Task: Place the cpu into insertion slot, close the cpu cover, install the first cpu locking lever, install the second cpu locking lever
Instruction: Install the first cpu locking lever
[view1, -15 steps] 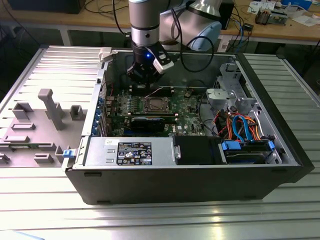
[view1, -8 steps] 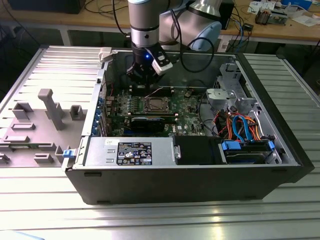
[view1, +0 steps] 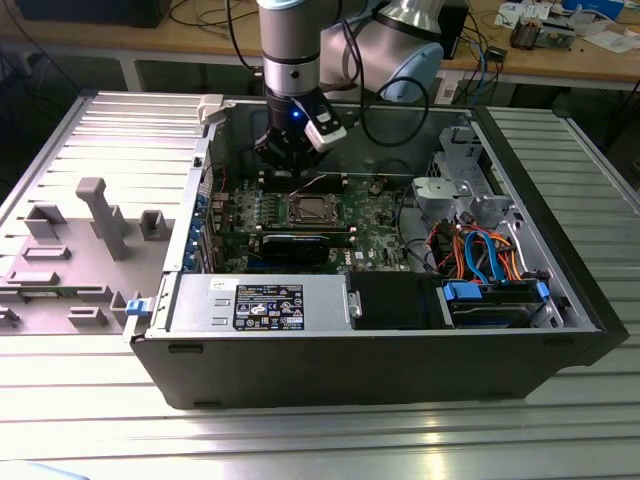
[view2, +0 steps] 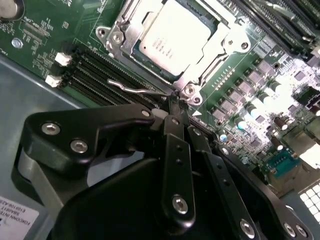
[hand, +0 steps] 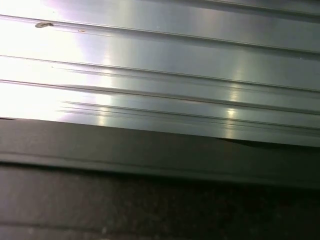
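Silvery cpu (view2: 175, 37) sits in the insertion slot (view2: 115, 37) under the closed cpu cover (view2: 222, 42). Gripper (view2: 174, 102), fingers pinched narrow, touches a wire locking lever (view2: 132, 89); a slip could let it spring free or scrape the board.

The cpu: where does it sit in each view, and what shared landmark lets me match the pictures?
Exterior view: the cpu lies in the insertion slot on the green board, mid-case, just below the hand.
Second wrist view: the cpu is near the upper middle, inside the cpu cover, beyond the hand.
First wrist view: ribbed metal and a dark edge; no cpu.
Shared landmark: the memory slots beside the socket.
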